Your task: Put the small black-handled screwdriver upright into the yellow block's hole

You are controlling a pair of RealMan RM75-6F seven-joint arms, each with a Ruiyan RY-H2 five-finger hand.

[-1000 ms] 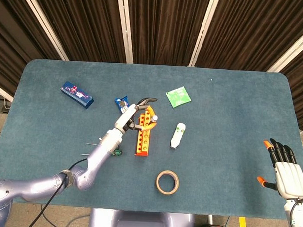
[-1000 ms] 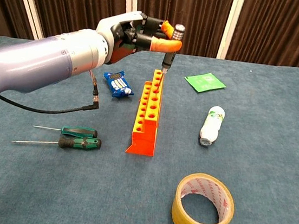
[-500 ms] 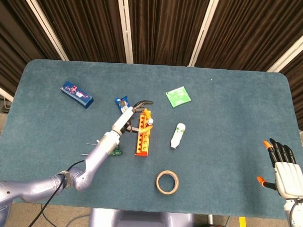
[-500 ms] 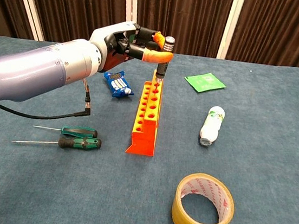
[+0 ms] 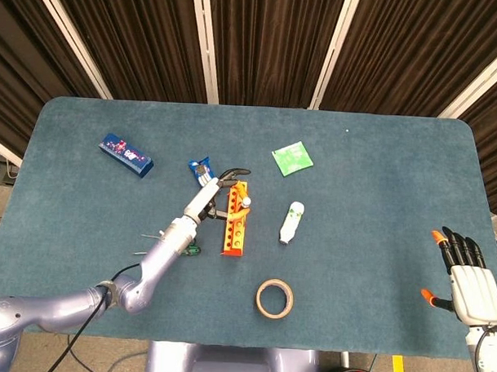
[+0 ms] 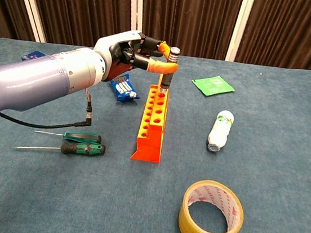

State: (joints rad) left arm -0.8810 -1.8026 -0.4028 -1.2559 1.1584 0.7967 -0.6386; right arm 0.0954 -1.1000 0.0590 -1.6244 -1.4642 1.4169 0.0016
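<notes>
The yellow-orange block (image 6: pixel 153 119) (image 5: pixel 235 229) with rows of holes lies lengthwise mid-table. My left hand (image 6: pixel 137 57) (image 5: pixel 221 197) pinches the small black-handled screwdriver (image 6: pixel 169 70) upright at the block's far end; its handle stands just above the top row, and the shaft is mostly hidden in a far hole. In the head view the screwdriver's pale cap (image 5: pixel 246 201) shows beside the orange fingertips. My right hand (image 5: pixel 470 283) rests open near the table's right front corner, away from everything.
Two green-handled screwdrivers (image 6: pixel 78 143) lie left of the block. A white bottle (image 6: pixel 219 130) lies to its right, a tape roll (image 6: pixel 210 215) in front. A blue snack packet (image 6: pixel 123 86), a green sachet (image 6: pixel 212 85) and a blue box (image 5: pixel 125 155) lie further back.
My left hand has come down and slightly toward me with the screwdriver, lowering its tip from above the block's far end into a hole. The right hand stayed still.
</notes>
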